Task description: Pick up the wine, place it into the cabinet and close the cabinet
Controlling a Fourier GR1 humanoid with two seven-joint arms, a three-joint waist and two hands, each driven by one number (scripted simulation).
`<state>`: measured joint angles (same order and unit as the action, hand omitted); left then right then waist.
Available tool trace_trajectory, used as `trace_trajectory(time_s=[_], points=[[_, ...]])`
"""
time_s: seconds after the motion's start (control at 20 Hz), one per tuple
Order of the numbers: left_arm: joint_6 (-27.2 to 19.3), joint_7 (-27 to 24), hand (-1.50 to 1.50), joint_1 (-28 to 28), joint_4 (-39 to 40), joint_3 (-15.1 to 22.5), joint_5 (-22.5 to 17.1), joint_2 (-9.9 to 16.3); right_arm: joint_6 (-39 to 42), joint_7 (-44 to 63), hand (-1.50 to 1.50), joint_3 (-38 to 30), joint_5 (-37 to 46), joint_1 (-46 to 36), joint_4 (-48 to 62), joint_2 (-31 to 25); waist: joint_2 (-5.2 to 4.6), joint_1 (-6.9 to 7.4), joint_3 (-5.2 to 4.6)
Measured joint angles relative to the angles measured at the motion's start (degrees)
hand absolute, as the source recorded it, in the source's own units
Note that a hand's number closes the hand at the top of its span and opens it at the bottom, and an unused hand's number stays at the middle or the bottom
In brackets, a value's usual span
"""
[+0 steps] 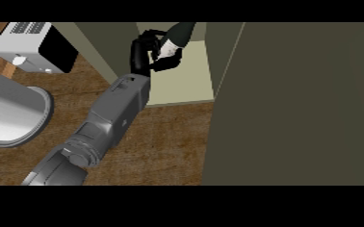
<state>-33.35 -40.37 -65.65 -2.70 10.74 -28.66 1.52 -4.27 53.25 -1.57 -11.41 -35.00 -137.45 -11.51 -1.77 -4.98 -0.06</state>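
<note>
While gripped, wine beside door.

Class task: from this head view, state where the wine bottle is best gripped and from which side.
Grip the wine bottle around its labelled body, from the left, as the left robot hand does now; the open cabinet door blocks its right.

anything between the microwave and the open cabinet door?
Head view: the left hand, curled round the wine bottle, and its forearm cross that stretch, over the cabinet shelf. Microwave; door.
</note>
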Motion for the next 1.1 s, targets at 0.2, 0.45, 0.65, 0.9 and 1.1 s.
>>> trace_trajectory(time_s=[0.2,0.45,0.65,0.9,1.1], points=[[-0.4,1.0,1.50,-0.2,0.7,-0.5,-0.1,0.0,0.0,0.0,-1.50,0.1,-0.1,-0.3,-0.1,0.2,-0.15,-0.45,0.00],[4.2,-0.1,1.50,2.0,-1.0,-3.7,-3.1,-0.6,0.0,-0.1,-1.50,-0.2,-0.3,-0.6,0.1,0.4,-0.27,-0.38,-0.06],[7.8,-0.8,1.50,4.0,-1.6,-5.6,-4.8,-1.2,-0.1,0.0,-1.50,-0.1,-0.4,-1.0,0.0,0.6,-0.32,-0.93,-0.09],[12.1,-0.7,1.50,6.3,-1.9,-7.2,-6.9,-1.4,0.0,-0.2,-1.50,0.2,-0.5,-1.2,0.1,1.1,-0.41,-1.77,-0.12],[13.9,-2.0,1.50,8.3,-2.0,-7.5,-7.8,-1.5,0.1,-0.1,-1.50,0.5,-0.9,-1.7,0.4,1.5,-0.38,-2.45,-0.13]])
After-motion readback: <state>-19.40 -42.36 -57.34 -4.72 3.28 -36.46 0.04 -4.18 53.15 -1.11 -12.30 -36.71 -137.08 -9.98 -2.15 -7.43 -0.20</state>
